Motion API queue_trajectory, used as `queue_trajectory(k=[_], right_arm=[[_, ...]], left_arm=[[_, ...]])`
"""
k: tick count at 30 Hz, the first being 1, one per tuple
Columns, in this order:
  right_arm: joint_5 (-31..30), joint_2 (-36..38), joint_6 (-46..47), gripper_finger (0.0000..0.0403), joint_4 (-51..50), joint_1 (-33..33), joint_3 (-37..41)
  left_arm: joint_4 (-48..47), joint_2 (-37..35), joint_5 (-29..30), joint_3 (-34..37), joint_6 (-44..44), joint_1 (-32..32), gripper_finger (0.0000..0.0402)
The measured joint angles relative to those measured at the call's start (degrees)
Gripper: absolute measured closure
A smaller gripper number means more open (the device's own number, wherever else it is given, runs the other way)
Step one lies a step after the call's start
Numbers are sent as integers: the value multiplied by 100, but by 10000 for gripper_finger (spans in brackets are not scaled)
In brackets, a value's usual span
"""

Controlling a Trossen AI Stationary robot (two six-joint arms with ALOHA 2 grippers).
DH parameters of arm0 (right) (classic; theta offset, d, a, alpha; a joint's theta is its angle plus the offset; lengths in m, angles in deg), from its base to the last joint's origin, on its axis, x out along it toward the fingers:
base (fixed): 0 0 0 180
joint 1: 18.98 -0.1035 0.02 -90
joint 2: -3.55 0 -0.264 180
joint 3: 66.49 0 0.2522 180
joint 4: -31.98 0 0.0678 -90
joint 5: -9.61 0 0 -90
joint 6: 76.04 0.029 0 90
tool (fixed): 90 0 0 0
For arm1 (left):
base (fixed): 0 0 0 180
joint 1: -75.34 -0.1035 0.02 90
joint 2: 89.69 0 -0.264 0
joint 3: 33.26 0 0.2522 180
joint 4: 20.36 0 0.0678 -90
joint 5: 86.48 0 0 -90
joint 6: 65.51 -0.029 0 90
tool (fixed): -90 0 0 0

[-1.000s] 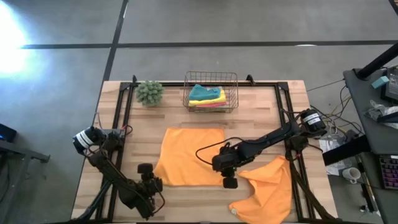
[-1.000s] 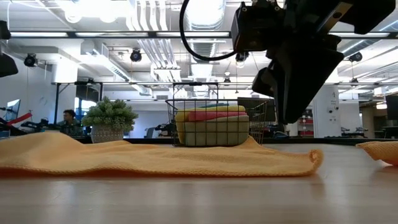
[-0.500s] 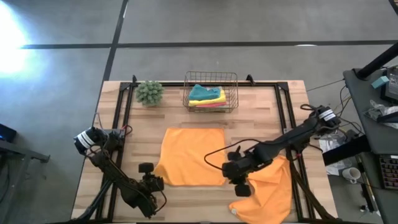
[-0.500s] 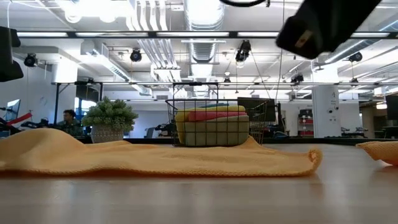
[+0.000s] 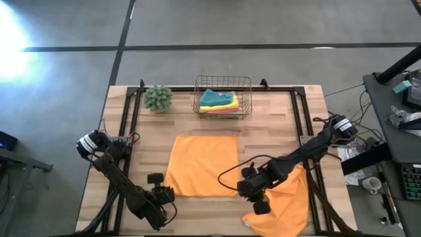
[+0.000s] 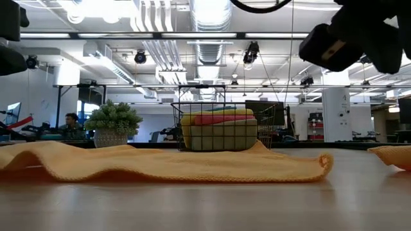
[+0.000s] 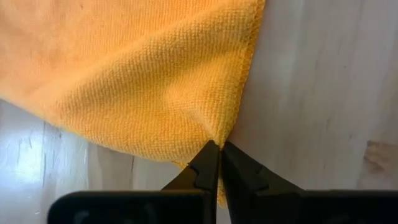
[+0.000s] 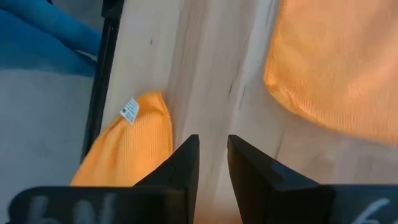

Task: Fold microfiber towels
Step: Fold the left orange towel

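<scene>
The spread orange towel [image 5: 202,164] lies flat in the middle of the table [image 5: 276,122], roughly square, its near edge running left to right toward the front. The left gripper [image 7: 217,155] sits at that towel's front-left corner with its fingers pinched together on the hem, a small ridge of cloth rising between them. From that grip the rest of the towel stretches away toward the wire basket [image 5: 223,96], so a fold would likely carry this corner across toward the far edge. The right gripper [image 5: 258,201] hovers just beside the front-right corner, over bare wood between the flat towel and the second orange towel [image 5: 286,197] (crumpled at the table's front-right, white tag showing). Its fingers stand narrowly apart and hold nothing. The left arm has the corner; the right is near its own but not yet on it. Folded towels [image 5: 219,101] sit stacked in the basket.
</scene>
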Motion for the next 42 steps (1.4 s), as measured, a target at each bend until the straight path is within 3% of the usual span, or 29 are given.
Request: queue_trajectory(k=[7, 20, 36, 42], right_arm=[[-42, -245, -730, 289, 208, 97, 0], [-802, -778, -1642, 208, 530, 264, 0], [-955, -1353, -1807, 208, 765, 304, 2], [-924, -1410, -1676, 262, 784, 305, -2]], left_arm=[[40, -34, -143, -35, 0, -8, 401], [75, -48, -168, -33, 2, -7, 401], [68, -51, -179, -20, 0, -7, 402], [76, -53, -181, -22, 0, -7, 402]])
